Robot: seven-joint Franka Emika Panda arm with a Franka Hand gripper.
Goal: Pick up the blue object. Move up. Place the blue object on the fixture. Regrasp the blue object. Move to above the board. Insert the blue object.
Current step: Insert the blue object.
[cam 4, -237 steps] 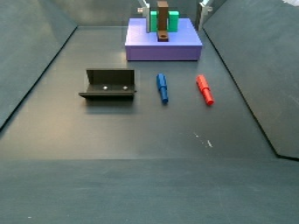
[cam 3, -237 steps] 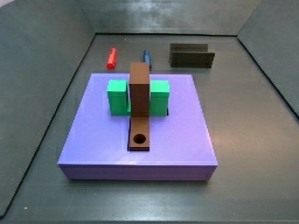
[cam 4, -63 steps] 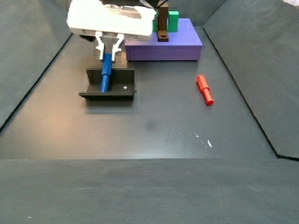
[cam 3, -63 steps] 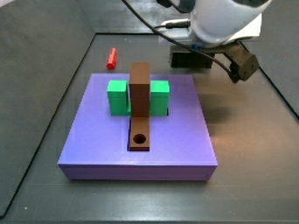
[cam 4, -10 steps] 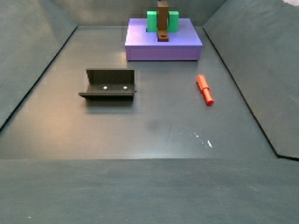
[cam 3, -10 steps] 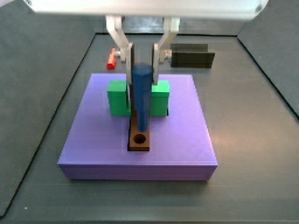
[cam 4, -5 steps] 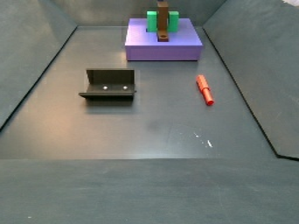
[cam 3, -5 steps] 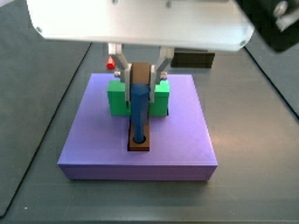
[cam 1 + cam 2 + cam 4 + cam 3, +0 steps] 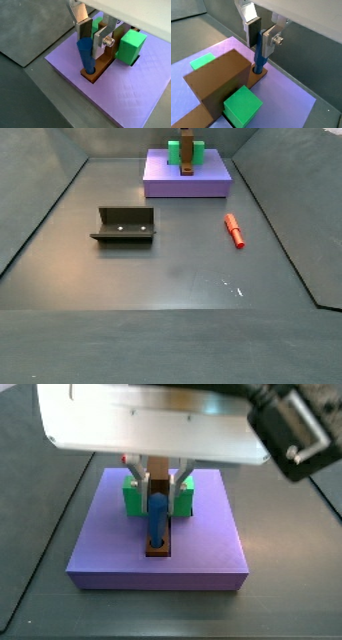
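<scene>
The blue object point(image 9: 85, 56) is a slim peg standing nearly upright, and my gripper point(image 9: 92, 38) is shut on its upper part. Its lower tip sits in the round hole at the end of the brown board point(image 9: 100, 66). Both wrist views show this, the peg point(image 9: 259, 59) meeting the board point(image 9: 216, 84) at its hole end. In a side view the peg point(image 9: 158, 520) stands on the board's near end point(image 9: 159, 547) under the gripper point(image 9: 159, 482). The fixture point(image 9: 124, 225) stands empty on the floor, far from the gripper, which that view does not show.
The board lies on a large purple slab point(image 9: 201, 544), held between green blocks point(image 9: 132, 46) point(image 9: 241, 105). A red peg point(image 9: 234, 230) lies on the floor to the right of the fixture. Grey walls enclose the floor point(image 9: 174, 278).
The gripper has come down over the board with the blue peg. The peg's tip, above the hole a second ago, now sits in it.
</scene>
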